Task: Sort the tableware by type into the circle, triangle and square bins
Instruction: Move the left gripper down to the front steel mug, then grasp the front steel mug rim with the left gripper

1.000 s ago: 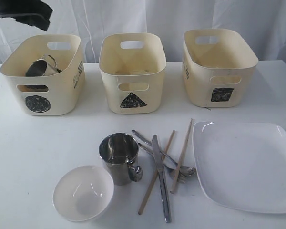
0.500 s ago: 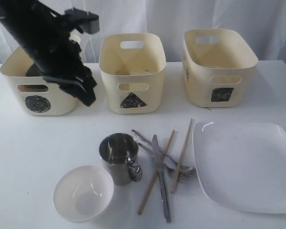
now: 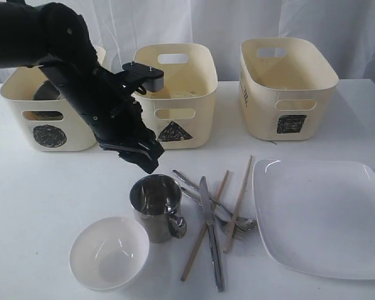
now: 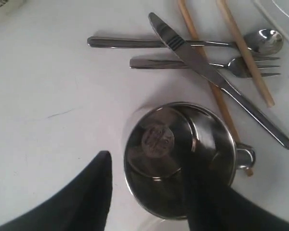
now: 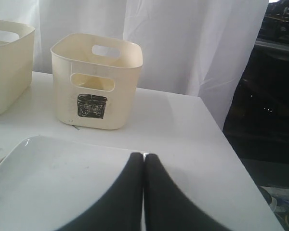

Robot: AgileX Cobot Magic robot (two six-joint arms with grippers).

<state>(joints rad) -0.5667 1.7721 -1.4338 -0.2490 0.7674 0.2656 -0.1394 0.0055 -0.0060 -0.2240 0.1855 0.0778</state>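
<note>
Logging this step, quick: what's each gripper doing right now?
Left gripper: open, holding nothing, just above the steel mug.
Right gripper: shut, holding nothing.

Bright, even, diffuse light in all three views; direction hard to tell. Only faint, soft shadows on the counter [image 3: 37, 200] beneath the bins [image 3: 173, 94], mug [image 3: 155, 203] and cutlery. Small glare spots in the white bowl [image 3: 109, 253] and along the plate [image 3: 319, 215] rim. Exterior view slightly soft and grainy, the black arm [image 3: 81, 81] almost without detail. Left wrist view sharp on the knife [image 4: 202, 62], with bright highlights on the spoon [image 4: 265, 41] and dark reflections inside the mug; left jaws blurred, out of focus. Right wrist view crisp on the square bin [image 5: 96, 82], washed out at the curtain [image 5: 183, 43], dim and murky in the background [image 5: 269, 96]; right jaws blurred.
</note>
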